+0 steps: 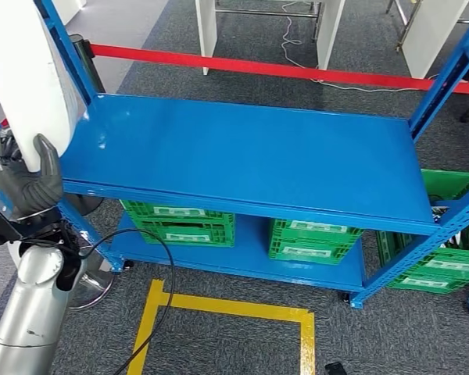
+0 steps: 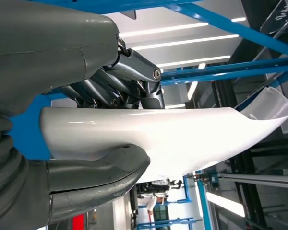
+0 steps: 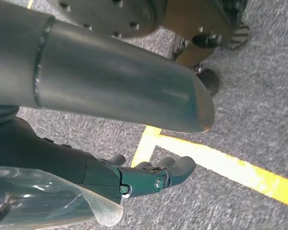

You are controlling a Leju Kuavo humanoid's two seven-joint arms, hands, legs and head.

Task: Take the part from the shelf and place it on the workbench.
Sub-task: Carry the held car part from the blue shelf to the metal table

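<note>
Left hand (image 1: 34,183) grips the white part (image 1: 28,78) at its lower end, thumb on one face, fingers (image 2: 110,88) on the other; part held upright, clear of the blue shelf (image 1: 244,156), probably so it won't catch the uprights. Green crates (image 1: 179,223) sit on the lower tier. Right hand (image 3: 150,177) hangs over the floor by the yellow tape (image 3: 222,165), holds nothing, fingers loosely extended. Workbench not seen.

The white part (image 1: 26,74) looks like smooth, glossy plastic, catching the ceiling lights. The blue shelf (image 1: 250,156) is painted metal with a soft sheen. Green crates (image 1: 179,223) are ribbed plastic; the grey floor (image 1: 232,344) is rough matt carpet with yellow tape (image 1: 220,306).
</note>
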